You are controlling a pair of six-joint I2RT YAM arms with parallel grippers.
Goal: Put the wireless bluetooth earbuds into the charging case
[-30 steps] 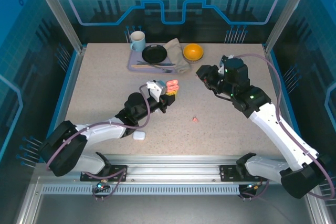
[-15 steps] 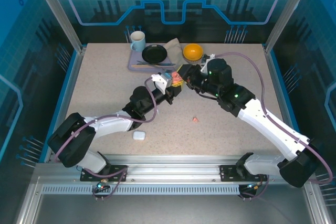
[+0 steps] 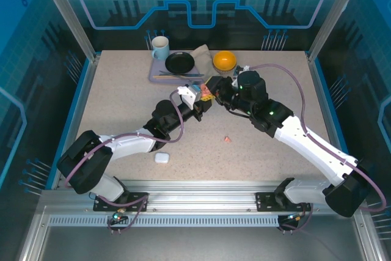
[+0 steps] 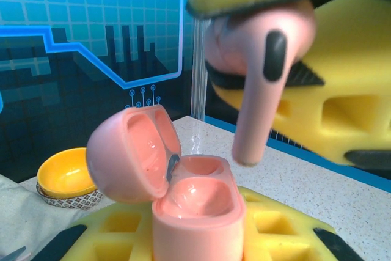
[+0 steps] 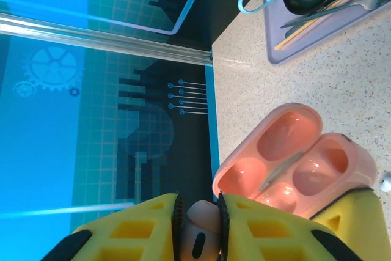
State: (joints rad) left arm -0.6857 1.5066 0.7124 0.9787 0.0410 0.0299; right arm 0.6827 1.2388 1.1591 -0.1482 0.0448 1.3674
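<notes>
Speckled tabletop (image 3: 122,102) inside a blue-panelled cell, arms meeting near its middle.

Change: a second ago the right gripper (image 3: 215,90) sat well apart from the pink case (image 4: 197,203). Half a second ago it had closed in, and now it's right over the case. Transport looks done, so my read is that insertion is the step in hand.

- Left gripper (image 3: 197,103): closed on the pink case's base, lid swung open, both sockets empty.
- Right gripper: pinched tight on the held earbud (image 4: 259,84), salmon pink, stem pointing down.
- In the left wrist view the stem tip hangs just above the case and slightly off to one side of the sockets, not in yet.
- It likely needs a small sideways correction before lowering, or the stem could catch on the rim.

Count:
- Cases: 2. The pink one is in hand; the white case (image 3: 161,158) sits shut on the tabletop, well apart from the pink case toward the arm bases.
- Pink earbuds: 2. One is held; the loose earbud (image 3: 227,139) lies on the tabletop near the pink case, on the arm-base side. It's too small to tell its pose.
- Beyond the pink case, at the far edge: 1 tray (image 3: 153,77) with 1 mug (image 3: 160,47) and 1 black plate (image 3: 179,62), plus 1 orange bowl (image 3: 224,60) and 1 cloth (image 3: 204,56).
</notes>
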